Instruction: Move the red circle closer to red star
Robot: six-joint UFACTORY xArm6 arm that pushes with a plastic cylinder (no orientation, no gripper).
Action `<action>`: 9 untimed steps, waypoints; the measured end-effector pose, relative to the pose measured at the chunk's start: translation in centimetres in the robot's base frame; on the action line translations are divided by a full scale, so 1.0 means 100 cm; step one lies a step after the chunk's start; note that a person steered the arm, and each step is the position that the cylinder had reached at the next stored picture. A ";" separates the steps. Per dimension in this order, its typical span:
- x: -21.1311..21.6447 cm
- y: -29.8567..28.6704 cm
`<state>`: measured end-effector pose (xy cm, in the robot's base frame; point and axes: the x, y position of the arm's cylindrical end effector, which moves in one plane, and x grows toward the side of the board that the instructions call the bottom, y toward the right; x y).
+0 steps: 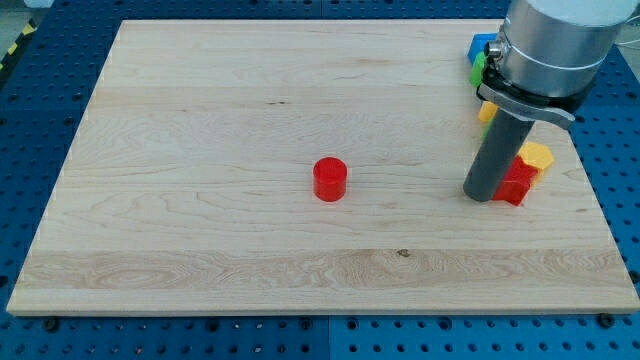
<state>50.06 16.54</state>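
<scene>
Setting: a pale wooden board (pixel 250 120) lay flat on a blue pegboard table (pixel 40 110), pretty much filling the view.

Red circle: the red circle (pixel 330 180), a short cylinder, sat alone a bit right of the board's middle, with open wood all around it.

Red star: the red star (pixel 517 182) was off to the right, toward the board's right edge and roughly level with the circle. Its left part was hidden behind the rod, so the star shape was hard to make out.

Gap: the circle and the star were well apart, with the rod standing between them on the star's side.

Arm: the arm came in from the far right corner, a fat grey housing with a straight dark rod hanging down from it.

Tip: my tip (pixel 480 195) rested on the wood just left of the red star, right up against it or near enough that the pictures couldn't settle which. No jaws on this thing, just a plain rod, so it held nothing.

Other blocks: a yellow block (pixel 538 155) sat just behind the star on its right. Further back, a blue block (pixel 483 46) and a green block (pixel 478 66) peeked out from behind the housing, mostly covered, shapes unclear. A sliver of another yellow block (pixel 486 112) showed beside the rod.
</scene>
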 end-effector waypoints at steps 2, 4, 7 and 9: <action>-0.050 -0.092; -0.059 -0.157; -0.029 -0.174; -0.002 -0.214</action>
<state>49.83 -4.82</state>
